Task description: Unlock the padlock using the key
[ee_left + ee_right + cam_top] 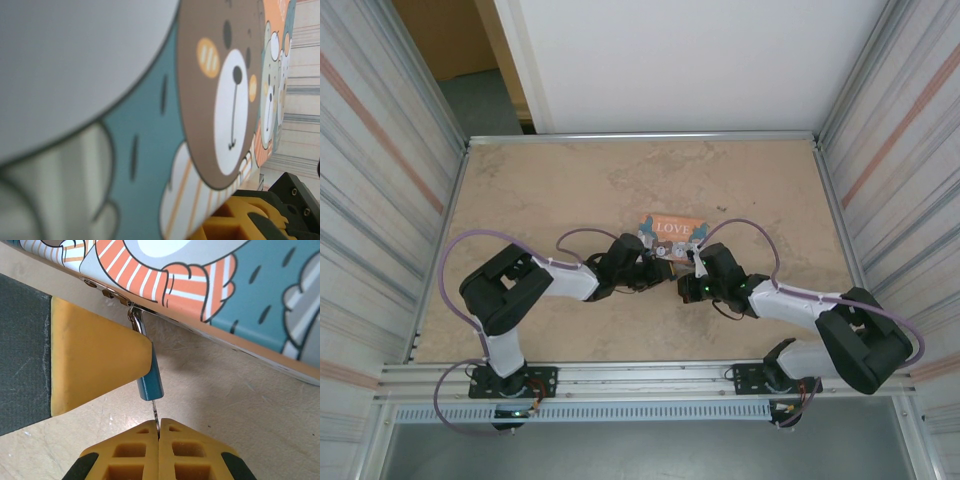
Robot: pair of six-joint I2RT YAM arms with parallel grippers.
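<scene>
The padlock [150, 383] has a small blue body, and its silvery shackle [136, 321] hangs from the hasp on the cartoon "LOVE" box [240, 295]. A broad yellow finger [95, 360] of my left gripper [658, 258] covers the padlock's left side and grips it; its other finger is hidden behind. My right gripper [159, 421] is shut on the thin silvery key [155, 410], whose tip sits in the bottom of the blue body. In the left wrist view the box [150, 125] is pressed close and blurred, with one yellow finger [227, 222] below it.
The box [672, 228] lies mid-table just beyond both grippers. Metal rails run along the table's edges [640, 137], with corrugated walls [380, 180] on both sides. The left arm's purple cable [455, 255] loops beside it.
</scene>
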